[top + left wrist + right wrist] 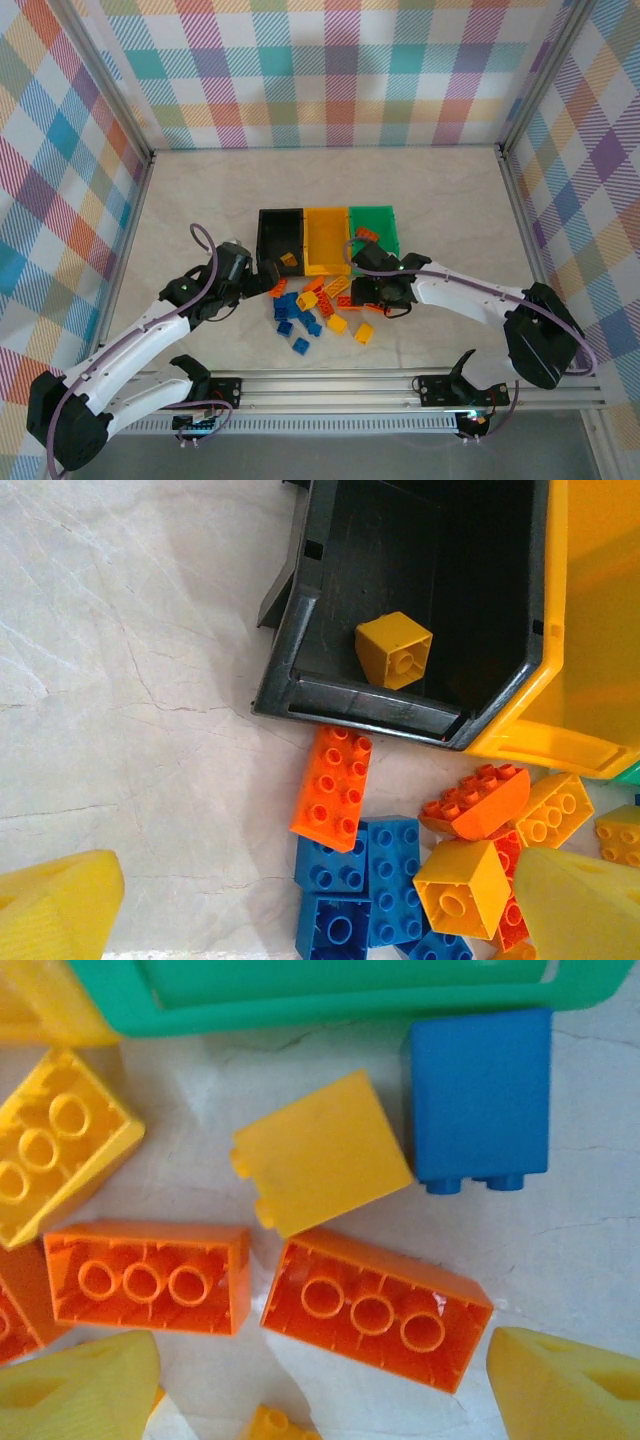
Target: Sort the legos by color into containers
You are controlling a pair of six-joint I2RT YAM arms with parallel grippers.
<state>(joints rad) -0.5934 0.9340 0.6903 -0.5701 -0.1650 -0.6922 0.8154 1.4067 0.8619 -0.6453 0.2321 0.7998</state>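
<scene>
Your left gripper (pixel 320 908) stood wide over the legos (pixel 390 870) beside the black bin (pixel 298 645), one yellow brick (pixel 394 650) lying inside. Your right gripper (pixel 322 1388) gaped wide too, above orange bricks (pixel 375 1310) near the green bin (pixel 300 1005).

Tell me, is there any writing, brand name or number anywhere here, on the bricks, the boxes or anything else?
No text here can be read.
The studs of the orange brick and its neighbours show no legible lettering.
The black bin, yellow bin and green bin carry no visible label.
The small board on the near rail is too small to read.
</scene>
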